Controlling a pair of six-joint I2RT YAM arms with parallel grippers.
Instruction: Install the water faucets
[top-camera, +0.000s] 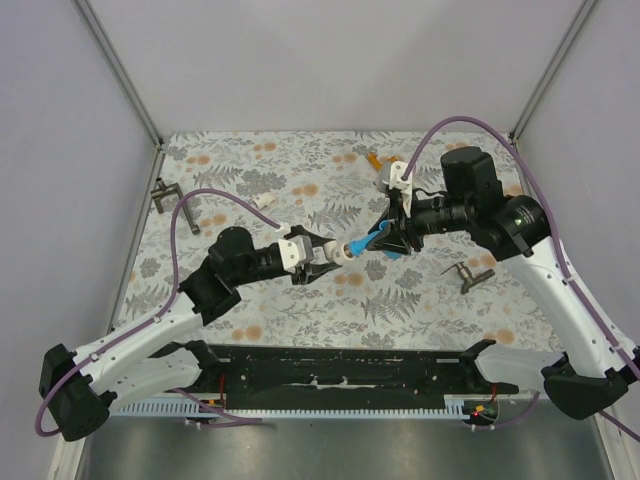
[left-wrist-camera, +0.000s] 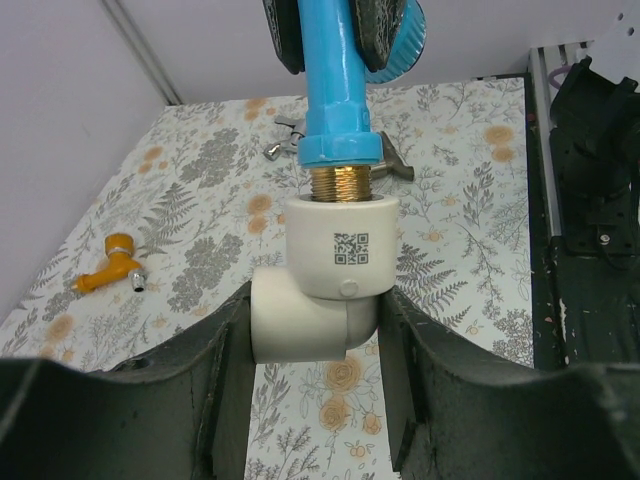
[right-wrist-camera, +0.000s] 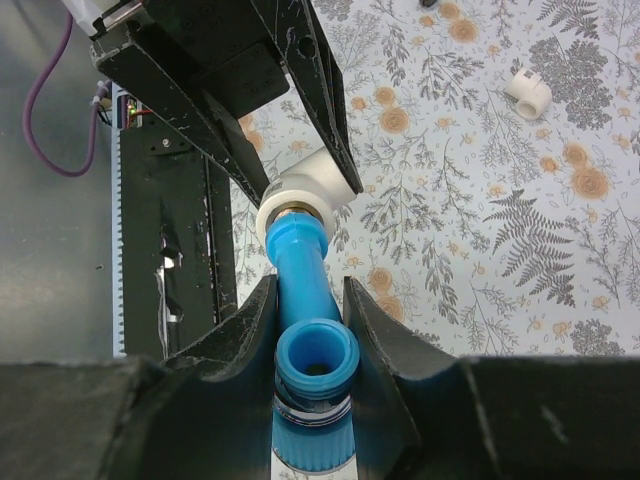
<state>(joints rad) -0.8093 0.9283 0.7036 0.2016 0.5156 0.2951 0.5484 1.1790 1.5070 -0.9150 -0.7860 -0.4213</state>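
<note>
My left gripper (left-wrist-camera: 315, 335) clamps the white elbow fitting (left-wrist-camera: 342, 250). My right gripper (right-wrist-camera: 308, 292) grips the blue faucet (right-wrist-camera: 300, 262), its brass thread (left-wrist-camera: 340, 185) in that fitting just past my fingertips.

I am seeing just one printed mark: a small black QR code (left-wrist-camera: 351, 248), sitting on the upper collar of the white elbow fitting (left-wrist-camera: 322, 325) in the left wrist view, at 6 o'clock from the blue faucet (left-wrist-camera: 335, 90). I am not making out any letters, digits or brand names.
</note>
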